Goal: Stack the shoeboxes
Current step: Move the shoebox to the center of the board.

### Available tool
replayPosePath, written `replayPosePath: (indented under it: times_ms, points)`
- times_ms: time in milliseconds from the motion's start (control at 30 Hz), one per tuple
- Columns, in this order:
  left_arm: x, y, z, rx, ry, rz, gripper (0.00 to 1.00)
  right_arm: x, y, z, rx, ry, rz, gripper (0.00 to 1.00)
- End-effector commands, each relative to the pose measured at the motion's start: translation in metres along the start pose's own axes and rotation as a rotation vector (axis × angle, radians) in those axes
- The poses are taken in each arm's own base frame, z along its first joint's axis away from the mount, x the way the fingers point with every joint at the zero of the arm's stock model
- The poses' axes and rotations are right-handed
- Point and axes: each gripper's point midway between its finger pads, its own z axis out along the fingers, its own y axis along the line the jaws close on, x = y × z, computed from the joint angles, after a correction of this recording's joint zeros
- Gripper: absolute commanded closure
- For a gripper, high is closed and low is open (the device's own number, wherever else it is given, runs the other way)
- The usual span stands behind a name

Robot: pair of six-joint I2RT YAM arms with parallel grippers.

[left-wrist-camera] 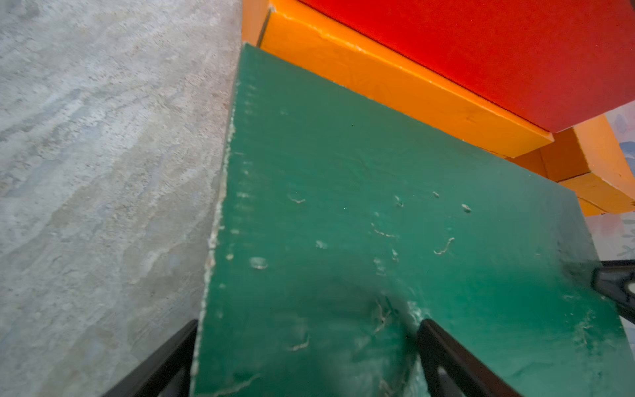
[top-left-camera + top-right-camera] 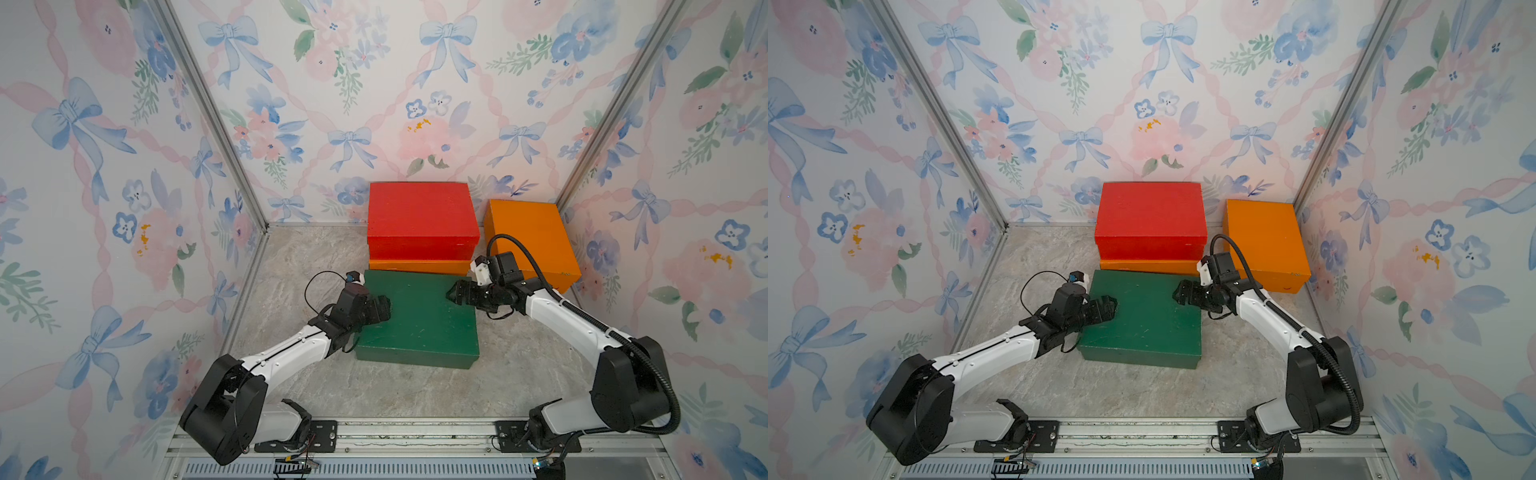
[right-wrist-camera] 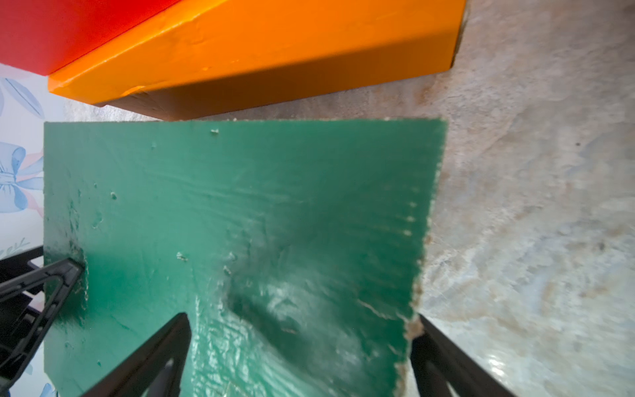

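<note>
Worktop (image 2: 415, 390) carries the dark green shoebox (image 2: 419, 320) nearest, lying flat; left hand (image 2: 384, 309) and right hand (image 2: 451, 296), both spread wide, straddle its opposite lid edges. Just behind, the red shoebox (image 2: 419, 212) sits atop an orange shoebox (image 2: 415, 266); a second orange shoebox (image 2: 532, 241) stands far right.

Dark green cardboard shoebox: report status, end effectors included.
Left end effector and right end effector open, straddling opposite edges of dark green cardboard shoebox. Box on table, unstacked. Red cardboard shoebox atop orange cardboard shoebox directly behind.
</note>
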Motion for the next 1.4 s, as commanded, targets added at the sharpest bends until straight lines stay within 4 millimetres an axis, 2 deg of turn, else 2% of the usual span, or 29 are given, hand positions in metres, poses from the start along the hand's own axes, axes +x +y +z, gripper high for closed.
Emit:
replayPosePath:
  times_ms: [0,133,467,800,933,1067,1167,1367]
  points:
    - [0.019,-0.018,0.004,0.071,0.072,-0.007,0.02,-0.014,0.019,-0.005,-0.073,-0.022,-0.033,0.03]
    - [0.021,-0.028,0.005,0.097,0.075,-0.003,0.02,-0.019,0.016,-0.003,-0.071,-0.028,-0.020,0.03]
    - [0.030,-0.030,0.011,0.102,0.089,0.002,0.02,-0.032,0.016,-0.003,-0.075,-0.036,-0.011,0.03]
    - [0.010,-0.030,0.005,0.135,0.061,0.017,0.02,-0.027,0.001,-0.011,-0.071,-0.013,0.012,0.03]
    - [0.004,-0.026,0.001,0.140,0.044,0.025,0.02,-0.027,-0.012,-0.018,-0.033,-0.034,0.024,0.03]
    - [-0.003,-0.013,-0.009,0.141,0.019,0.004,0.02,-0.020,-0.019,-0.027,-0.013,-0.041,0.025,0.03]
    - [-0.005,-0.012,-0.017,0.156,0.004,0.012,0.02,-0.012,-0.022,-0.031,-0.011,-0.039,0.021,0.03]
    - [0.009,-0.008,-0.022,0.169,0.043,0.022,0.02,0.007,-0.027,-0.034,-0.002,-0.028,0.029,0.03]
